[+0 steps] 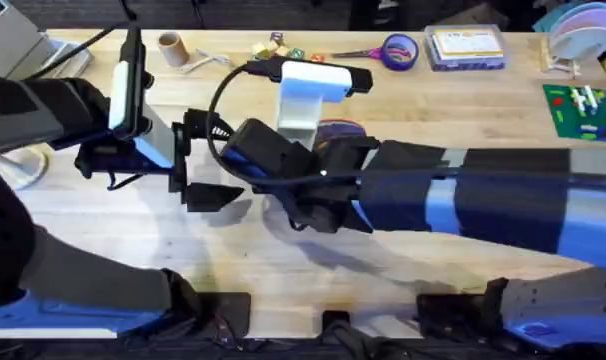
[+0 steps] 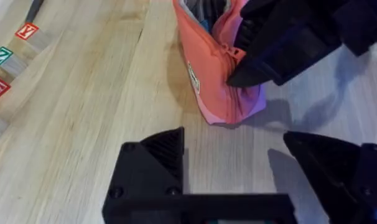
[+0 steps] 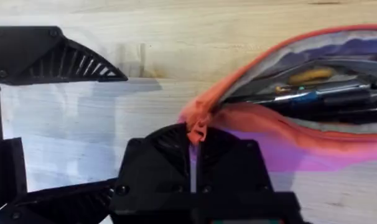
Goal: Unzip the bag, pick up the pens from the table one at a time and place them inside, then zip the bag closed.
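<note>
the bag [image 3: 288, 134] lies on the table [image 1: 433, 110] near its middle, under the right arm that reaches across from the lower right. the right gripper [image 3: 195, 140] sits at the bag's end on the zipper, and the left gripper [image 2: 238, 168] rests just beside that same end, apart from the bag, toward the table's left side. pens [image 3: 313, 99] lie inside the bag, and behind the bag along the table's far edge lie scissors [image 1: 388, 50], with letter blocks [image 1: 278, 47] to their left and a box [image 1: 466, 47] to their right.

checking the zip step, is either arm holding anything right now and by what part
The right gripper is shut on the bag, pinching the zipper end at its corner. The left gripper is open beside it, holding nothing.
</note>
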### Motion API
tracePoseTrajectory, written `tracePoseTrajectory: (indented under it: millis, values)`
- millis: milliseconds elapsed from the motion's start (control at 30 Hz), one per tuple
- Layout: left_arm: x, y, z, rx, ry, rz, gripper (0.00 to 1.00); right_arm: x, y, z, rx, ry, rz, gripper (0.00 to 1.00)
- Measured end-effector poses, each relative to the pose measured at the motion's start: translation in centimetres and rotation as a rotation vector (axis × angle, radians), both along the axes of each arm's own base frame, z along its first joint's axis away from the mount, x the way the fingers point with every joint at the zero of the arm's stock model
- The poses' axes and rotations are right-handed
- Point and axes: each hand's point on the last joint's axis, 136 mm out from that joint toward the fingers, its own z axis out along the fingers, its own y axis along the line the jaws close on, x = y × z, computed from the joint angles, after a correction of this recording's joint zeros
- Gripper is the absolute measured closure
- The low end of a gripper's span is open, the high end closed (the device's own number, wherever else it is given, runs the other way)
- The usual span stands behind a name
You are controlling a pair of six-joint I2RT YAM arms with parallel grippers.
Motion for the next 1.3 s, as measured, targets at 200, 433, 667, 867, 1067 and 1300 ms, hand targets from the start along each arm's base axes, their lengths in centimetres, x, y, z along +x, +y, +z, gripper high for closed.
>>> tracePoseTrajectory:
  millis: [200, 433, 667, 867, 1067, 1300]
  values:
    - [0.0, 0.0, 0.0, 0.001, -0.001, 0.000, 0.008, 0.0, 0.0, 0.0, -0.002, 0.000, 0.002, 0.968]
    - [0.0, 0.0, 0.0, 0.000, -0.001, 0.000, 0.008, -0.2, -0.1, 1.4, 0.017, -0.008, 0.018, 0.943]
    - [0.0, 0.0, 0.0, 0.000, -0.001, 0.000, 0.007, -0.7, 0.1, 2.0, 0.045, 0.021, 0.048, 0.936]
    - [0.2, -0.1, 0.4, -0.021, -0.010, 0.008, 0.007, -1.4, 0.5, 1.5, 0.052, 0.060, 0.089, 0.930]
    - [0.1, -0.7, 0.9, -0.055, -0.004, 0.008, 0.007, -1.6, 0.9, 3.1, 0.099, 0.047, 0.108, 0.892]
    - [-0.5, -3.0, 1.0, -0.062, 0.001, -0.082, 0.007, -2.1, -0.1, 5.0, 0.107, 0.036, 0.116, 0.968]
